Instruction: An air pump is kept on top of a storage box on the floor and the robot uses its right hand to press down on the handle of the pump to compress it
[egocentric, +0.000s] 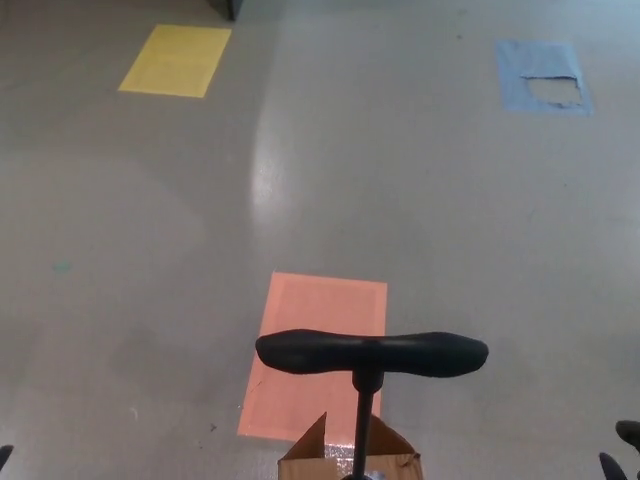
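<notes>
The pump handle (371, 353) stands raised on its rod above the cardboard box (350, 462), in front of the orange floor patch (318, 350). My right hand (622, 450) is low, right of the handle, not touching; its fingers I cannot tell

Soft, even light; pale glare streak on the floor (262, 170) (slightly blurry overall).

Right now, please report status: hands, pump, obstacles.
Right hand low at the edge, off the black T-shaped pump handle. Handle raised, untouched. Nothing blocking it.
</notes>
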